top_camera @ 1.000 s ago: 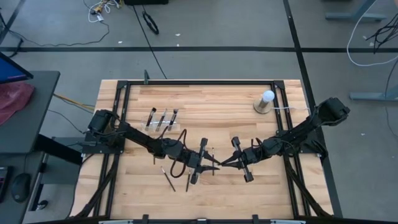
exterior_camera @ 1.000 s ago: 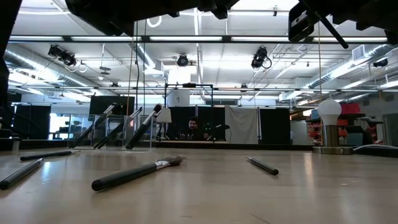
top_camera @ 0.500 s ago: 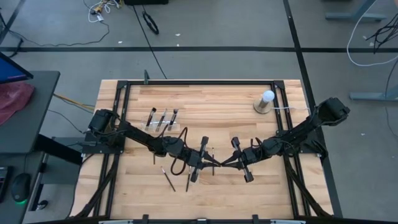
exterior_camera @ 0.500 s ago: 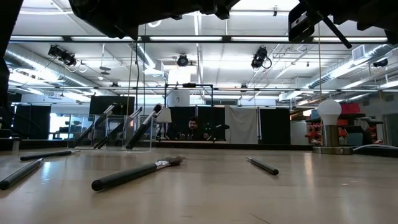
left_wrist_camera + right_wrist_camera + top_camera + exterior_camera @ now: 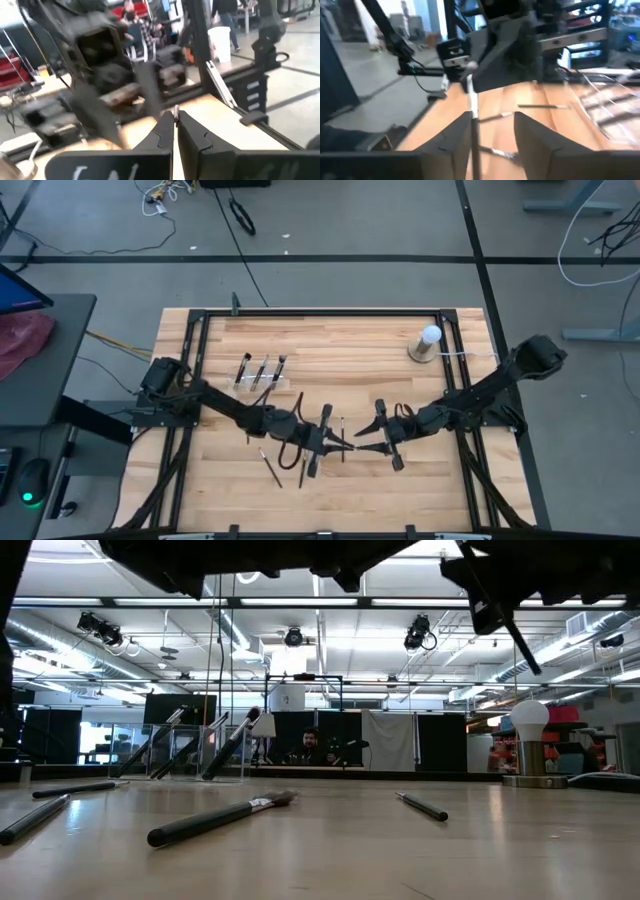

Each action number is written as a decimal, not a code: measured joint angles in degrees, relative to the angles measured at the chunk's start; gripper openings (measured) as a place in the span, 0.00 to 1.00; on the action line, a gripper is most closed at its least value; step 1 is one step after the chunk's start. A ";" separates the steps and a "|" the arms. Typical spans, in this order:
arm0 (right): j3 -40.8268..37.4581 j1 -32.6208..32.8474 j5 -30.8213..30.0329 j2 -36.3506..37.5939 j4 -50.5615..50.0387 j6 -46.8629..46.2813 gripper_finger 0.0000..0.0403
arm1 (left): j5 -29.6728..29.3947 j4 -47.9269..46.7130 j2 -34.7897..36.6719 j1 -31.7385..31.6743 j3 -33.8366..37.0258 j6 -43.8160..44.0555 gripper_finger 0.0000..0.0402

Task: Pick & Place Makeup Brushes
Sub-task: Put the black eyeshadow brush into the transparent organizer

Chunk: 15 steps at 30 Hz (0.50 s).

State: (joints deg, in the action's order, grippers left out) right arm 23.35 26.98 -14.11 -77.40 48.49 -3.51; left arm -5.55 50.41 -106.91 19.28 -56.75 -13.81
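Above the table's middle my left gripper (image 5: 336, 443) is shut on a thin black makeup brush (image 5: 472, 107). That brush runs on between the open fingers of my right gripper (image 5: 362, 448), close beside one finger (image 5: 456, 134); whether it touches that finger, I cannot tell. In the low view this brush (image 5: 503, 612) slants high above the table. Several more brushes lie flat on the wood (image 5: 270, 468) (image 5: 304, 471) (image 5: 220, 818) (image 5: 422, 806). Three stand slanted in a clear holder (image 5: 262, 376) at the far left. My left gripper pinches the brush between its two fingertips; in its wrist view only a short bit of the brush (image 5: 175, 110) shows above them. The fingers come level from the table's left. The brush is lifted clear of the table and slants across toward my right gripper.
A white ball on a round base (image 5: 428, 343) stands at the far right. A black metal frame (image 5: 320, 311) runs round the tabletop. Bare wood lies along the far side between holder and ball. A person sits in the room behind (image 5: 312, 746).
My right gripper has opened and let go of the brush, drawing back slightly toward the table's right edge. My left gripper has shut on that brush and keeps it in the air. In the low view the brush now slants lower than before.
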 joint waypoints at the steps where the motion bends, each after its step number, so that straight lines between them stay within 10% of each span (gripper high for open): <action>1: 0.00 -0.06 -1.05 1.23 -1.89 -0.47 0.41 | -0.96 -0.71 -0.02 0.41 0.01 0.16 0.02; 15: -0.02 -0.08 -9.72 8.53 -18.88 -7.56 0.45 | -28.58 -30.84 12.72 4.59 0.00 12.42 0.02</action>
State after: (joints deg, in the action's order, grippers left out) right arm 23.33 26.91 -23.83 -68.87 29.61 -11.06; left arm -34.14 19.57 -94.19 23.86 -56.75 -1.39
